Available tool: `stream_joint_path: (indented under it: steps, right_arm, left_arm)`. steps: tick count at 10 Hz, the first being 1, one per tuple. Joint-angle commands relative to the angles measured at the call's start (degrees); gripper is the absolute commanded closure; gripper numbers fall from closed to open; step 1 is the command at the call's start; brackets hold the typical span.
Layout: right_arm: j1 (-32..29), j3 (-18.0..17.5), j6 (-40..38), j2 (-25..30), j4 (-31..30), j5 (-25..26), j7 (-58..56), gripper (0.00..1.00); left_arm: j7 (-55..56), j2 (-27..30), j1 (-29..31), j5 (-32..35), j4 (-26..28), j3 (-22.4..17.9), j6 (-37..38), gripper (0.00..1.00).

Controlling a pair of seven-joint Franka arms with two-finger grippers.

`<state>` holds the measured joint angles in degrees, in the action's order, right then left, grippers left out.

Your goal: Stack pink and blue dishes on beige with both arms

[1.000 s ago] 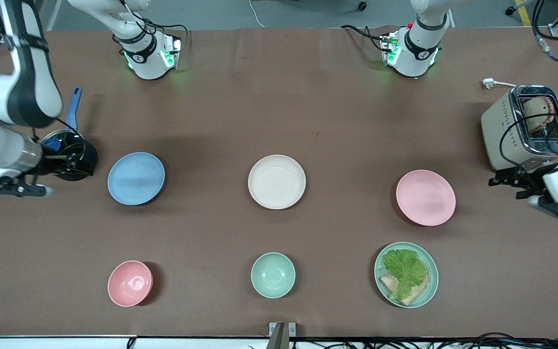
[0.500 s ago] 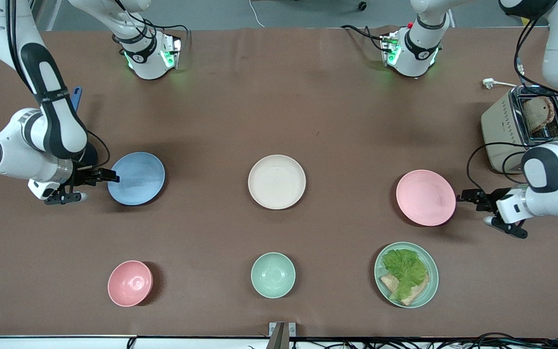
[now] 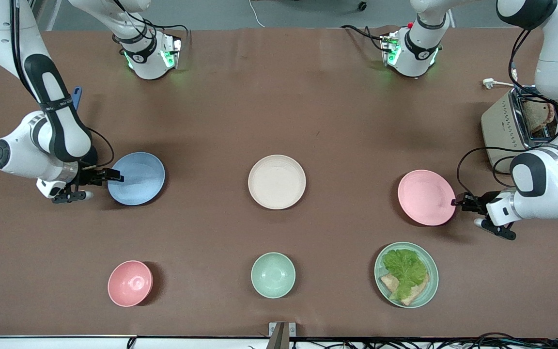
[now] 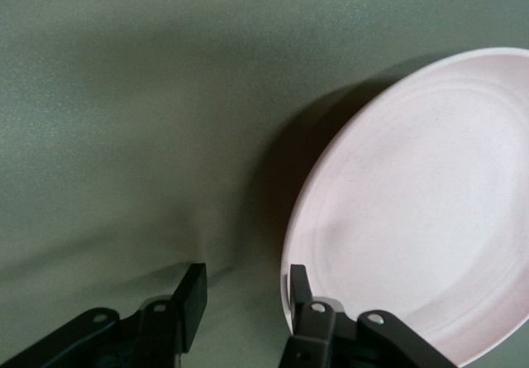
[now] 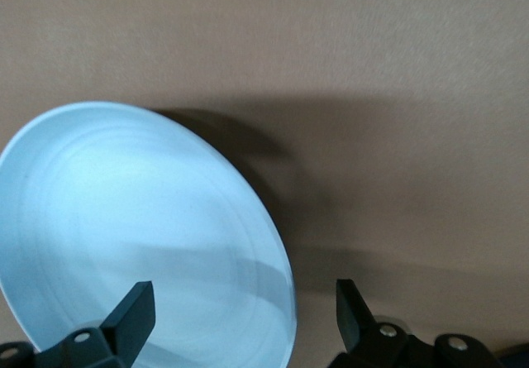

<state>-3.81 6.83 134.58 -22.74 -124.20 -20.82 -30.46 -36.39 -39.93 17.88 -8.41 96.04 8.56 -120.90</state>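
The beige plate point(image 3: 276, 182) sits at the middle of the brown table point(image 3: 279, 106), with nothing on it. From it, the blue plate point(image 3: 136, 178) lies at about nine o'clock, toward the right arm's end of the table, and the pink plate point(image 3: 426, 197) lies at about three o'clock, toward the left arm's end and a little nearer the front camera. The right gripper point(image 3: 114, 175) is low at the blue plate's rim, at that plate's nine o'clock edge; in the right wrist view its fingers point(image 5: 132, 318) stand wide apart, one over the plate's inner surface point(image 5: 140, 227) and the other over bare table past the rim, so the rim lies between them and nothing is clamped. The left gripper point(image 3: 455, 202) is low at the pink plate's rim, at about that plate's four o'clock edge; in the left wrist view its fingers point(image 4: 192, 295) are parted, one over the table and the other right at the edge of the plate point(image 4: 421, 211), gripping nothing. From the beige plate, a small green bowl point(image 3: 272, 275) sits at six o'clock, a small pink bowl point(image 3: 130, 283) at about eight, and a green plate with lettuce and bread point(image 3: 406, 274) at about four. A toaster point(image 3: 511, 127) holding a slice of bread stands at about two o'clock from the pink plate, partly covered by the left arm.
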Motion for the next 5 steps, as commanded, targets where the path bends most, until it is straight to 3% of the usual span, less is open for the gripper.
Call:
stream_joint_path:
  steps: [1,2,4,5]
  right_arm:
    - [-0.4,-0.3,0.3,-0.1,-1.2,-2.9,-1.3,0.21]
    - [-0.5,-0.3,0.2,-0.3,-1.2,-4.7,-1.4,0.29]
    - [-0.6,-0.2,-1.0,-0.4,-1.2,-5.9,-1.4,0.51]
    - [-0.8,-0.2,-1.0,-0.5,-1.2,-5.9,-2.6,0.76]
  left_arm:
    - [1.8,-1.5,-0.6,-0.8,-0.1,0.1,-0.5,0.82]
    - [3.2,-1.4,-0.5,-0.8,0.0,0.5,-0.3,0.97]
    - [5.3,-0.5,-0.2,-0.8,-0.3,1.9,2.5,1.00]
    - [7.0,0.8,0.2,-0.8,-0.4,3.3,4.7,1.00]
